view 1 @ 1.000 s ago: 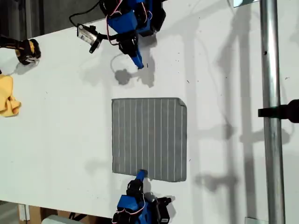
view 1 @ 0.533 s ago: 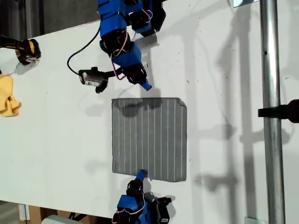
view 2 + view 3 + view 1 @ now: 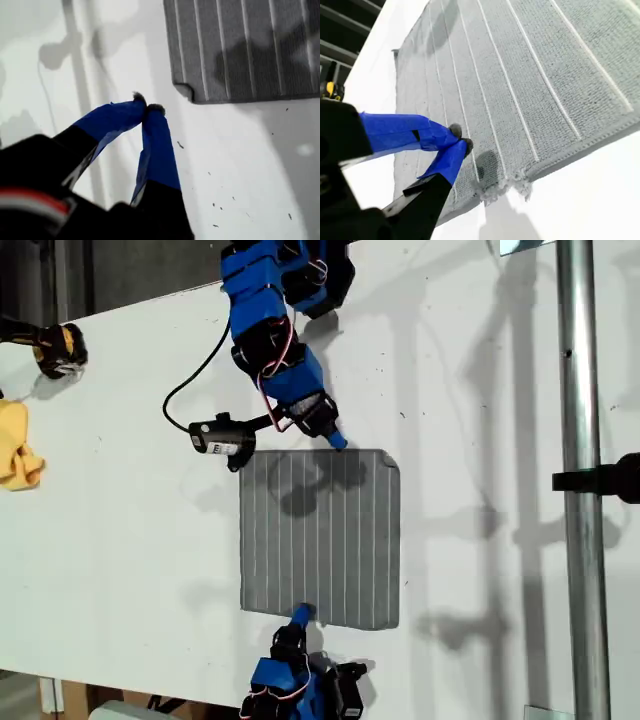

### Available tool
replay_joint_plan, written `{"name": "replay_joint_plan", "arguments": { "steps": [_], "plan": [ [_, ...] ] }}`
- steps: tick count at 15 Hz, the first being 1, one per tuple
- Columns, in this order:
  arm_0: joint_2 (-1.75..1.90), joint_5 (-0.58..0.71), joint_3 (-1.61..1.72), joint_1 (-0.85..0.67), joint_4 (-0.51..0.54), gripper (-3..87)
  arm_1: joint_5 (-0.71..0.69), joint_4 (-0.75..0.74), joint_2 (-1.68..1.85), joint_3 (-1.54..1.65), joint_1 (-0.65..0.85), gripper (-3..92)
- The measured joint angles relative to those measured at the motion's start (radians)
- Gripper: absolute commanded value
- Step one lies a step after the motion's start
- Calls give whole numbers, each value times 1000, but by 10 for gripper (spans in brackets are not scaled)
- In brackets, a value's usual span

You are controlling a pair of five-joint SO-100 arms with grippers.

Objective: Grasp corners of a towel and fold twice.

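Towel [image 3: 320,538] flat between both closed pincers.

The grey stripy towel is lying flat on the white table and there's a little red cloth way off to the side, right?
Almost. The towel does lie flat on the white table, but the little cloth at the exterior view's left edge is yellow, not red. The exterior view shows it.

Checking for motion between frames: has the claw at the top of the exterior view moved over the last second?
Yes. My first claw has come down the exterior view from bare table to the towel's top edge; the towel itself has not shifted.
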Motion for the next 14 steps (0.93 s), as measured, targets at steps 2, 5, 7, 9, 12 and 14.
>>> {"name": "replay_joint_plan", "arguments": {
  "steps": [2, 5, 7, 9, 12, 14],
  "plan": [
    [0, 0, 0, 0, 0, -18, 0, -20, -2, 0, -20, 2],
    [0, 0, 0, 0, 0, -18, 0, -29, -2, 0, -23, 211],
    [0, -3, 0, 0, 0, -18, -11, -31, -2, 0, -23, 284],
    [0, -3, 0, 0, 0, -18, -29, -31, -2, 0, -23, 311],
    [0, -3, 0, 0, 0, -18, -31, -31, -12, -2, -23, 316],
    [0, -8, 0, 0, 0, -18, -31, -32, -71, -2, -23, 315]
  ]
}}
